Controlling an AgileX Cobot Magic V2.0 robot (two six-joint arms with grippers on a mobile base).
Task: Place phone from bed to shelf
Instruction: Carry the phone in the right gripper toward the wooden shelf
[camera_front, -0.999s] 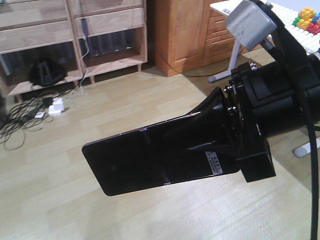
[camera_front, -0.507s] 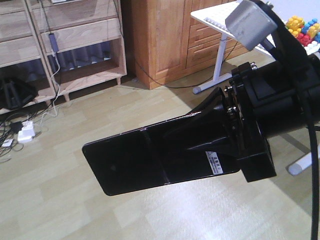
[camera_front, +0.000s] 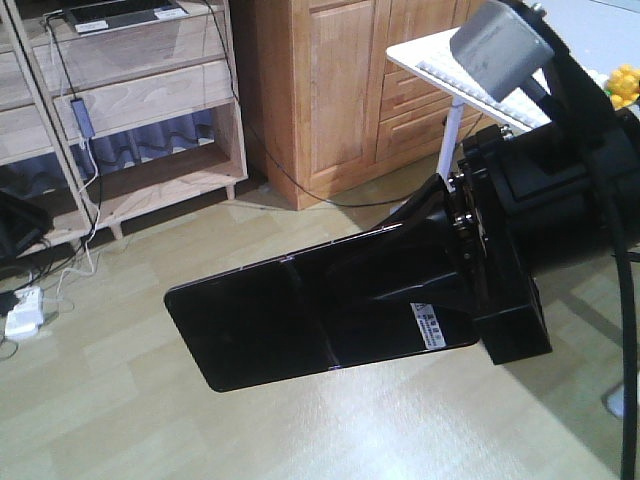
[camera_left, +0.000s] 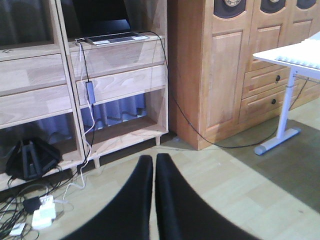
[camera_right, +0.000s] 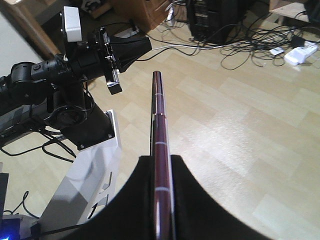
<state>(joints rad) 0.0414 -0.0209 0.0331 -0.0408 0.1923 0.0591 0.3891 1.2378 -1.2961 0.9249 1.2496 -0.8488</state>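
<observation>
The right gripper (camera_right: 161, 164) is clamped on the phone (camera_front: 270, 325), one black finger pressed to each broad face of its inner end. In the right wrist view the phone shows edge-on, a thin dark rose-tinted strip running away from the fingers. From the front camera its glossy black face shows, with a crease line across the middle. Near the finger sits a small white sticker (camera_front: 432, 326); it carries print, but that is too small to read. The phone hangs in the air above the pale wood-plank floor (camera_front: 120, 410) and touches nothing else.

The left gripper (camera_left: 154, 159) has its two black fingers drawn together with only a thin slit between them, and holds nothing.

On the floor farther out, by the foot of the shelving, lie a white power strip (camera_left: 42, 216), loose cables and a black stand-like object (camera_left: 30, 157).

Beyond them stands the shelf (camera_left: 130, 54), a light wooden unit with compartments, well apart from the phone. An open laptop (camera_left: 112, 38) with a dark screen rests on one of its thick boards, and a cable with a small blue adapter (camera_left: 90, 92) hangs down from it.

Just beside the unit is an orange-brown wooden cabinet (camera_left: 220, 75) with panelled doors and drawers. In front of that stands a white table (camera_left: 295, 54) on a white leg. Yellow toy bricks (camera_front: 625, 85) show at the right edge of the front view.
</observation>
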